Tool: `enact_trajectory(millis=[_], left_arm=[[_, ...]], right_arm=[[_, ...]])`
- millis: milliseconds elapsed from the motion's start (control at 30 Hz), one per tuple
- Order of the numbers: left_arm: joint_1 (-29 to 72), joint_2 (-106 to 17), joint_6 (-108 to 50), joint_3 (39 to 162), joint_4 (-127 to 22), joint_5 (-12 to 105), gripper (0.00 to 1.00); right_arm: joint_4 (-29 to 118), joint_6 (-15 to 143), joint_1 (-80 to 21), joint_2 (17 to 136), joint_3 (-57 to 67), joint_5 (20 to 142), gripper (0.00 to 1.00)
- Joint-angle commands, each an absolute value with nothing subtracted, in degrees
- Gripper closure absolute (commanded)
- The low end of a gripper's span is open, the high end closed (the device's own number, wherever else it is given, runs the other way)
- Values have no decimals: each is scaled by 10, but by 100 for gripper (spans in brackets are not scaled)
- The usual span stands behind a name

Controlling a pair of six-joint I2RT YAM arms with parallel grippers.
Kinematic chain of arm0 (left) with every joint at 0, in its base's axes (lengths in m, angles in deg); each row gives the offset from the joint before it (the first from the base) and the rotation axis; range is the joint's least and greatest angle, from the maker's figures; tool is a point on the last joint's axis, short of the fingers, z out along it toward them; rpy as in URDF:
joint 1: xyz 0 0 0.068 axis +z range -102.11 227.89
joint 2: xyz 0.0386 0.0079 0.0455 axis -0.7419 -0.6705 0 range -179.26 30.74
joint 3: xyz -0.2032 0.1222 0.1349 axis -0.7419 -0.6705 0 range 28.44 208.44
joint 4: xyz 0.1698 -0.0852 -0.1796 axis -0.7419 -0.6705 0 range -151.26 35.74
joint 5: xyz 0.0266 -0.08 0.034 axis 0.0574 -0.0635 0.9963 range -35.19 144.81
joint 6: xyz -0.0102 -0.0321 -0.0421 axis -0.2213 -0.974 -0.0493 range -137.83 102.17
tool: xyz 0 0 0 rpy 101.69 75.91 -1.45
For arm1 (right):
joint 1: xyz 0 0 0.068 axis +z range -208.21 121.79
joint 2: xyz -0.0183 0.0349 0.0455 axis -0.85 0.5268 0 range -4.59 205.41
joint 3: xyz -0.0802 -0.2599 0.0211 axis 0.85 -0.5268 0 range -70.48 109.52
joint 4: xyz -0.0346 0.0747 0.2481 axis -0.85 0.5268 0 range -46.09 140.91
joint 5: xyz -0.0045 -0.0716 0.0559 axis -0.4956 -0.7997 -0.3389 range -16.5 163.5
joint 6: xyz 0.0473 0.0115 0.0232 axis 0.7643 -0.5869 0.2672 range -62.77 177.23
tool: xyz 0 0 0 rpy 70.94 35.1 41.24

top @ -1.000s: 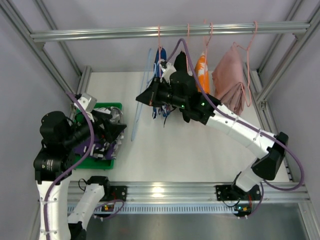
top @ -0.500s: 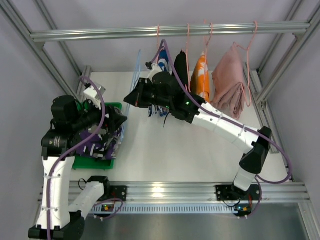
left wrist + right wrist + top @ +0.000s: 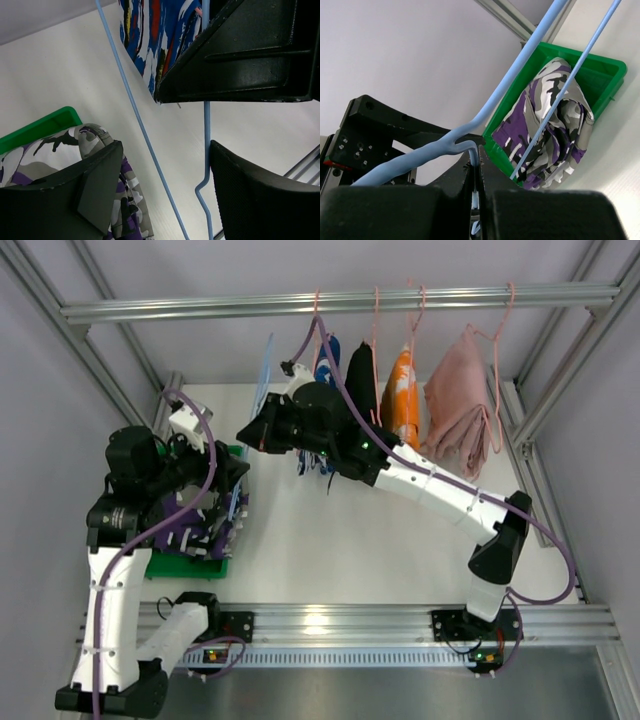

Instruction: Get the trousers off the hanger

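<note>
The trousers, in purple, white and dark-grey camouflage print, lie bunched in the green bin at the left; they also show in the right wrist view and the left wrist view. My right gripper is shut on the light-blue wire hanger and holds it in the air above the bin's right side, free of the trousers. The wrist view shows the wire pinched between the jaws. My left gripper is open and empty beside the trousers, with the hanger's wires passing between its fingers.
A blue-and-white garment, a black one, an orange one and a pink one hang on pink hangers from the rail. Frame posts stand at both sides.
My right gripper has moved left with the hanger, bringing it toward the bin area. My left arm has shifted and its gripper has pulled back above the trousers.
</note>
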State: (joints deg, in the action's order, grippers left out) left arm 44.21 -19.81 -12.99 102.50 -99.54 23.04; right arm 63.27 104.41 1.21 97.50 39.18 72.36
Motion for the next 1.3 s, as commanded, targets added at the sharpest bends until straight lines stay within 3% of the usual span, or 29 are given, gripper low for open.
enact_trajectory(millis=[0, 233, 367, 567, 633, 700, 733, 767, 800, 867, 900, 1133, 1267], left_arm=[[431, -206, -126, 1018, -941, 263, 27], [374, -220, -126, 1012, -921, 331, 42], [335, -221, -128, 1006, -914, 375, 57], [330, -216, -147, 1008, -919, 417, 99], [330, -212, -158, 1009, -925, 415, 100], [330, -200, -168, 1007, -930, 417, 100], [330, -195, -176, 1006, -932, 420, 100], [330, -183, -177, 1004, -935, 426, 100], [330, -179, -177, 1004, -941, 430, 100], [331, -171, -199, 1008, -953, 454, 100], [338, -169, -203, 1009, -958, 458, 100], [365, -185, -264, 1045, -958, 392, 100], [372, -239, -302, 1101, -953, 353, 100]], right_arm=[[625, 1046, 28, 983, 431, 712, 100], [625, 1046, 34, 989, 441, 712, 100], [625, 1045, 36, 989, 440, 711, 100], [623, 1039, 35, 981, 437, 709, 100], [621, 1031, 35, 976, 432, 709, 98], [616, 1024, 34, 971, 425, 710, 85], [614, 1022, 33, 962, 415, 710, 65], [613, 1021, 31, 959, 411, 710, 54], [616, 1022, 29, 954, 406, 710, 32], [624, 1025, 26, 936, 392, 703, 19], [627, 1023, 26, 928, 387, 701, 2], [613, 997, 26, 850, 339, 719, 0], [571, 943, 26, 796, 302, 791, 1]])
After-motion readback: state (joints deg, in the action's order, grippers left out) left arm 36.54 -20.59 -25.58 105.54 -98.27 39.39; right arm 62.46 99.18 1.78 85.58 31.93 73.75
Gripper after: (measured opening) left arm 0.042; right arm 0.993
